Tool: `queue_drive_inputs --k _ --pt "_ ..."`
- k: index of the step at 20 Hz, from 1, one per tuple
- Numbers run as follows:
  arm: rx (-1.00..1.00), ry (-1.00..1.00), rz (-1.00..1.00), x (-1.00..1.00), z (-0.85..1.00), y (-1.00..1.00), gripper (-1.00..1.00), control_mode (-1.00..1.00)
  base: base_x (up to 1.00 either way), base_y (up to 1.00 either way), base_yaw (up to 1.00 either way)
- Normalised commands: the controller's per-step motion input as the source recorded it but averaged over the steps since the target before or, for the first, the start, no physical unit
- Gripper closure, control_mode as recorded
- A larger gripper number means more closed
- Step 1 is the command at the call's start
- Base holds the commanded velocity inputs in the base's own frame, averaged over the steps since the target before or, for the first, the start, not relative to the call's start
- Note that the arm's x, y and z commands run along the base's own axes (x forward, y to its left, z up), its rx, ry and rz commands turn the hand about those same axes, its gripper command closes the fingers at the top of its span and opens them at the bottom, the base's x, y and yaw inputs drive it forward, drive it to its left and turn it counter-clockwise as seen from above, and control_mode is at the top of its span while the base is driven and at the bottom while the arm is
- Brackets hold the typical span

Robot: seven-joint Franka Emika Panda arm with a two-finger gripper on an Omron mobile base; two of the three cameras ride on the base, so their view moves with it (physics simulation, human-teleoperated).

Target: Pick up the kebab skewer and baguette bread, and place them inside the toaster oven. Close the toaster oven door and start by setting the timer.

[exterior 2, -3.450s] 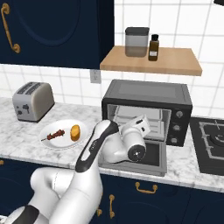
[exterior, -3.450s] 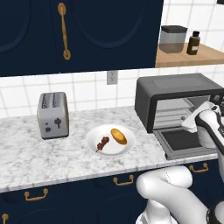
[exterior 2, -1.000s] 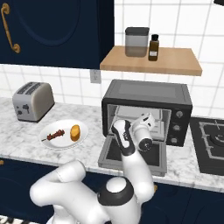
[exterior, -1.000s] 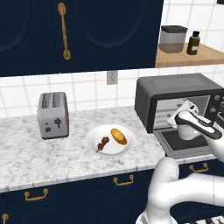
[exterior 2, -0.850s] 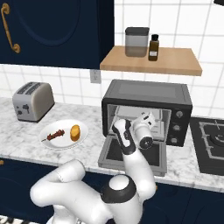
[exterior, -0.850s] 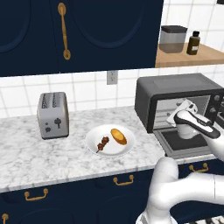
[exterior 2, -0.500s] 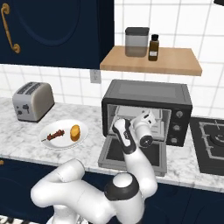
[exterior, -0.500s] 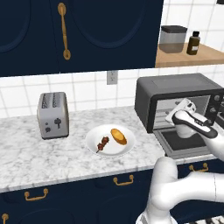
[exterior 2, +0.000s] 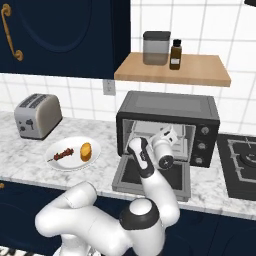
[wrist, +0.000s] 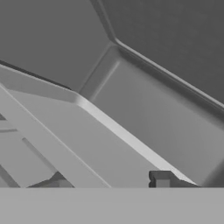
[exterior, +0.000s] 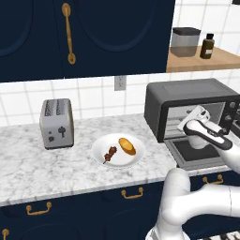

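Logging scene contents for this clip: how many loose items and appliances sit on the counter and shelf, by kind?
Appliances: 2, toaster oven and silver toaster
Food pieces: 2, kebab skewer and baguette bread
Plates: 1, white plate
Shelf containers: 2, grey canister and dark bottle
Total: 7

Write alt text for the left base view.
The white arm's hand reaches into the open toaster oven on a marble counter. Left of it, a white plate holds the kebab skewer and baguette bread.
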Motion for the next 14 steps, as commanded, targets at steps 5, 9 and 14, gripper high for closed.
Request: queue_drive_inputs --k 5,9,14 --pt "0.00 0.00 0.04 -0.06 0.00 -0.02 1.00 -1.00 0.00 0.00 0.00" --pt "0.00 0.00 0.08 -0.41 0.00 0.00 1.00 -1.00 0.00 0.00 0.00" --pt "0.00 0.05 0.06 -0.50 0.04 0.00 1.00 -1.00 0.00 0.00 0.00"
